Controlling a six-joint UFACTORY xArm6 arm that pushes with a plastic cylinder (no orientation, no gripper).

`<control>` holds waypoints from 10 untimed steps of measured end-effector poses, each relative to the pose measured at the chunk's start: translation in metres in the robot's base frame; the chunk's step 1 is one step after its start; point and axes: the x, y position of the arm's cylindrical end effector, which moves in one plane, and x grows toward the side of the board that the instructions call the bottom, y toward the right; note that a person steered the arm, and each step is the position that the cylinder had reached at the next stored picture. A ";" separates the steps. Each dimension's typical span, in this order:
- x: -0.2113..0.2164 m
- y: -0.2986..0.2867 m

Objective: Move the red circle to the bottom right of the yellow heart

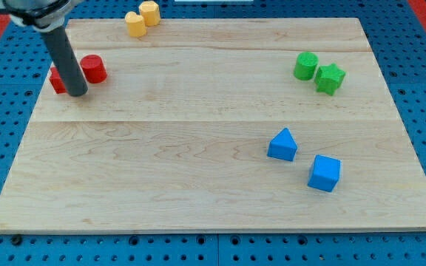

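My tip (78, 94) rests on the wooden surface (198, 148) near its upper left corner. There is no pincer on this arm, only the dark rod, so nothing is held and no opening can be told.

The red circle (93, 68) stands just to the right of the rod, slightly above the tip, close to it; whether they touch I cannot tell. A second red block (56, 80) lies just left of the rod and is partly hidden behind it, so its shape is not clear. The tip sits between the two red blocks, a little below them.

The yellow heart (134, 24) lies at the surface's top edge, up and to the right of the red circle and apart from it. A second yellow block (149, 12) touches it on its upper right, partly beyond the edge of the wood.

On the right side, a green circle (305, 66) and a green star (330, 78) sit just beside each other. Lower down, a blue triangle (282, 145) and a blue cube (325, 173) lie near each other, well apart from the red blocks.
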 end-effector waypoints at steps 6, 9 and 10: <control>-0.040 -0.021; -0.063 0.036; -0.082 0.049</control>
